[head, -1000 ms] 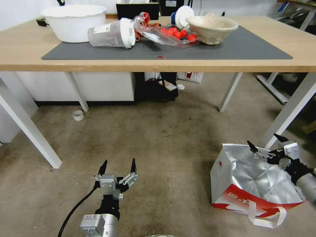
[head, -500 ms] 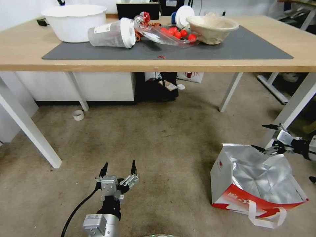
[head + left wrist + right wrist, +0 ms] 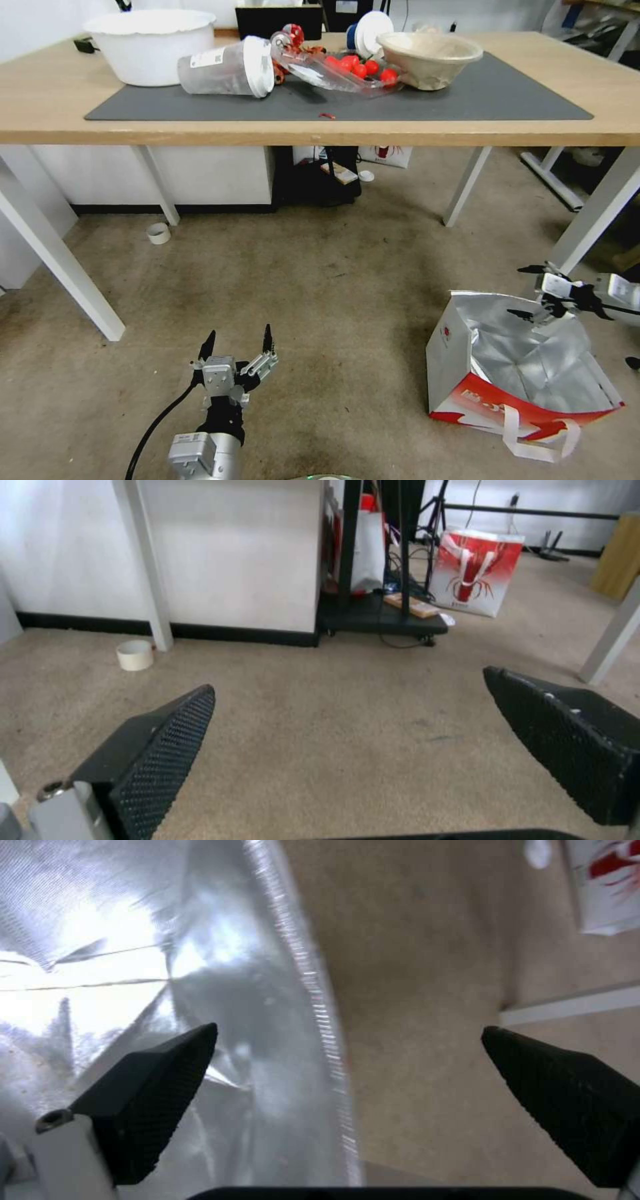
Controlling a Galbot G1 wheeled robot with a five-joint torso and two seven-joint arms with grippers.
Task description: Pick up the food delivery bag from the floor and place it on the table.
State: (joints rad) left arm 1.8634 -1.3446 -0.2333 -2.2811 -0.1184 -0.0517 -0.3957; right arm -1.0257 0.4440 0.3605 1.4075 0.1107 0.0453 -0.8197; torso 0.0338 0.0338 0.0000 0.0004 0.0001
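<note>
Foil-lined bag [image 3: 517, 363]: standing open on the floor [image 3: 333, 300], in front of the table [image 3: 320, 133].
Right gripper [image 3: 527, 291]: fingers spread wide, straddling the bag's far rim, holding nothing.
Left gripper [image 3: 237, 339]: well left of the bag, wide open, empty.

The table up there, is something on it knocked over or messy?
Yes. On the table a clear lidded cup lies on its side on the grey mat, and a clear tray of red pieces sits tilted against the beige bowl. A small red scrap lies loose near the mat's front edge.
</note>
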